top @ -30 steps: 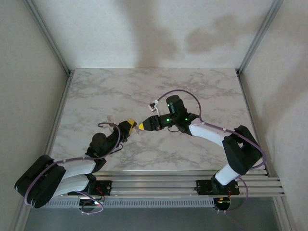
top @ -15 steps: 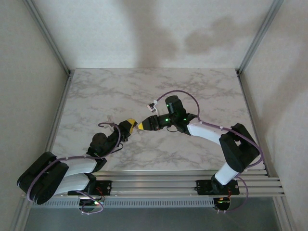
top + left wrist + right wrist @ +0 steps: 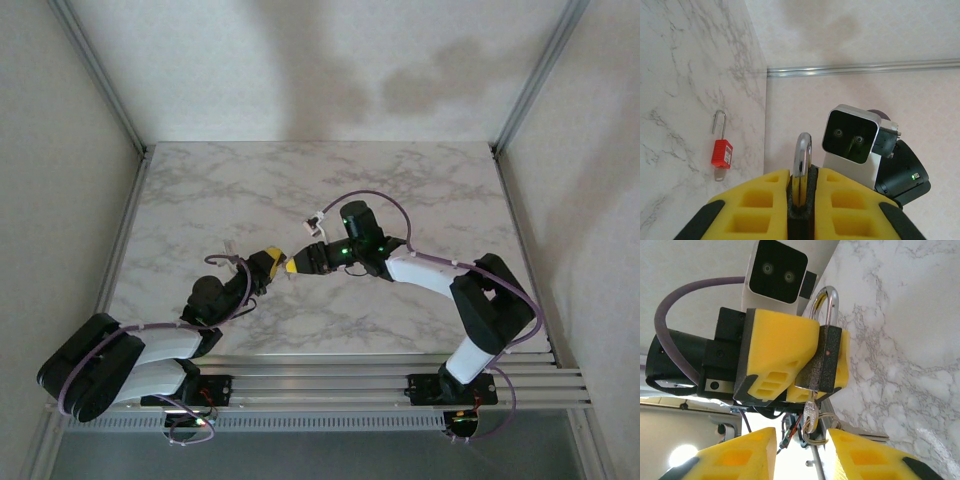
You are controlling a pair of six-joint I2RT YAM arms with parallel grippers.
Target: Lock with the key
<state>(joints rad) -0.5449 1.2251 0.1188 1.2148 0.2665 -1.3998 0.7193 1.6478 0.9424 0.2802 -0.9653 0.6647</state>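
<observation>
Left pincer (image 3: 801, 197) is clamped on the dark padlock (image 3: 822, 362) mid-frame. Right pincer (image 3: 802, 450) stands apart, straddling the key (image 3: 810, 417) near the bottom edge.

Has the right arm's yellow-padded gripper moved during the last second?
Yes. The right gripper has shifted slightly left across the white marbled table, closer to the left gripper clamping the dark metal padlock.

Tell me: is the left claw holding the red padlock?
No: the red padlock lies on the table, while the left claw grips a dark padlock.
</observation>
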